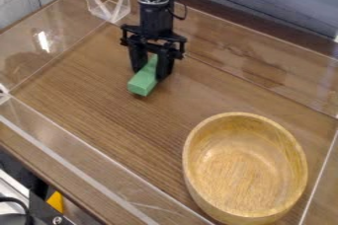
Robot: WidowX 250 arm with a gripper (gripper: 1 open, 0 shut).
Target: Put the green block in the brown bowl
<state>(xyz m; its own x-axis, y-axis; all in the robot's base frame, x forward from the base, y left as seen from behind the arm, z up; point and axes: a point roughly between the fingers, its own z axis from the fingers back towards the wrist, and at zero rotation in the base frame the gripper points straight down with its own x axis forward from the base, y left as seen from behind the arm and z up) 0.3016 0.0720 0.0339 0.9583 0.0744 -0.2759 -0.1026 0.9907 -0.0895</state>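
The brown bowl (pixel 246 166) stands empty at the near right of the wooden surface (pixel 93 120), well apart from the work point. Farther back, my pincer (pixel 154 64) points steeply down, its jaws partly closed on the upper end of the green block (pixel 144 77). The block tilts, and I cannot tell whether its lower end touches the surface. I should raise the block fully clear before traversing to the bowl.

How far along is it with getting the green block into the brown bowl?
Done: the pincer has closed on the green block's upper end. In hand: the block hangs tilted, its lower end at the wooden table. Left: carrying it to the brown bowl, which sits empty at the near right, and dropping it in.
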